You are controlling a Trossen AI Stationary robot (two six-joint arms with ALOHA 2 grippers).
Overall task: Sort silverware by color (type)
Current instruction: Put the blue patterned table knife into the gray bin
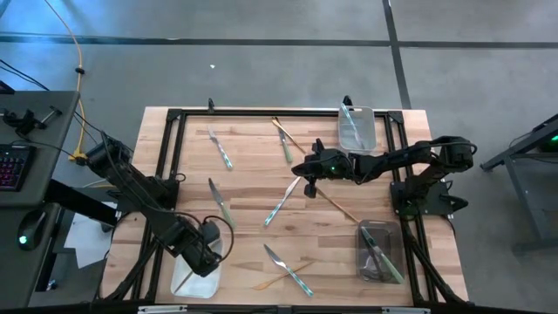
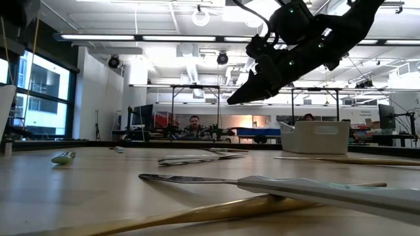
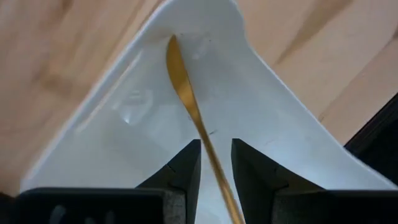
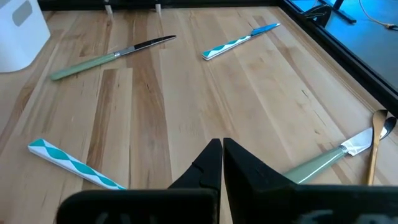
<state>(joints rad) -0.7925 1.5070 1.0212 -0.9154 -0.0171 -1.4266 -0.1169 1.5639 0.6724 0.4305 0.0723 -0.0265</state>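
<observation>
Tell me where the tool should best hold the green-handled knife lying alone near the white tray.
Grip the green-handled knife at mid-handle, coming straight down and closing across its narrow width. It lies flat on the bare table with nothing touching it, so both long sides seem free, and the handle looks thicker than the blade.

Wooden counter (image 1: 253, 187) carries three plastic trays — white (image 1: 199, 277), clear (image 1: 356, 127), grey (image 1: 380, 254); a person (image 2: 194, 126) sits beyond.
</observation>
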